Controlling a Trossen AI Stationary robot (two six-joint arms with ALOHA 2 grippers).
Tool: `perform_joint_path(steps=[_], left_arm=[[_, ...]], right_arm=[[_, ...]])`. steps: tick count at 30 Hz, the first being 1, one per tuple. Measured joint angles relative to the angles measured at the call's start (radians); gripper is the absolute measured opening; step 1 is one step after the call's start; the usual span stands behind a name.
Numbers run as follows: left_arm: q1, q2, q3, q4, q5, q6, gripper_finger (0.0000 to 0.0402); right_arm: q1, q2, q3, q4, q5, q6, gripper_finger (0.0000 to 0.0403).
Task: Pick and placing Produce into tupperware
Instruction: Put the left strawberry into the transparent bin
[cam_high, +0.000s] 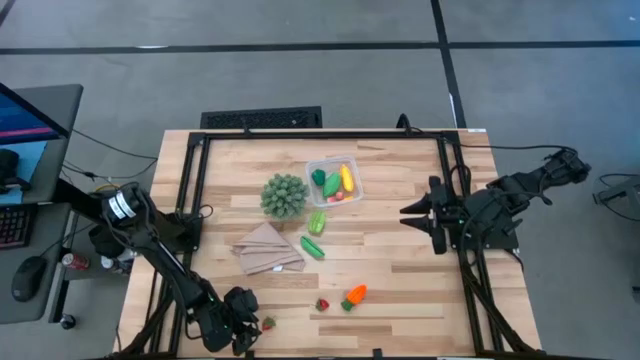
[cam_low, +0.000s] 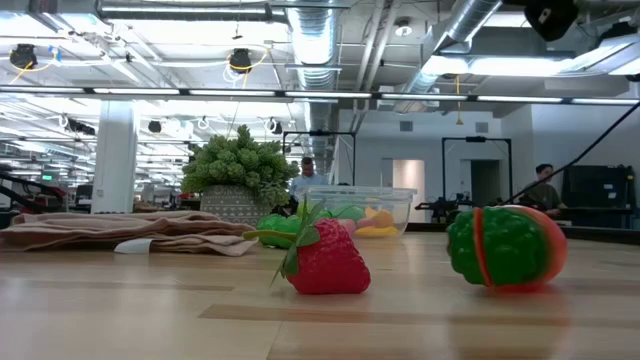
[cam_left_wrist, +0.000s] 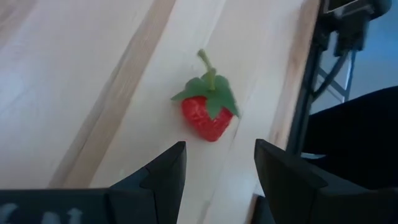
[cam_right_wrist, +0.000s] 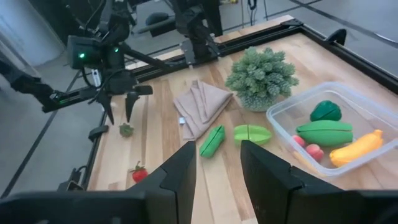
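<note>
The left arm reaches from its base at the table's left side down toward the near edge, its wrist bent so the left gripper (cam_high: 252, 322) points at the tabletop — fingers (cam_left_wrist: 163, 177) spread apart, nothing between them. The right arm sits folded at the table's right side, its right gripper (cam_high: 412, 214) aimed toward the table's middle — fingers (cam_right_wrist: 177, 180) parted, holding nothing.

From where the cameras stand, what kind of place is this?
Probably a robotics lab in an open-plan workspace. Two robot arms are mounted at a wooden table; bare ducts and pipes run under the ceiling; a person sits at a desk far behind.
</note>
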Motion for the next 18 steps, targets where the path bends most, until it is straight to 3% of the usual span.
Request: perform_joint_path(steps=[18], left_arm=[[0.022,0.117,0.050,0.051,-0.096,0.090,0.0180]], right_arm=[[-0.006,0.002,0.000,0.016,0.001,0.005,0.0118]])
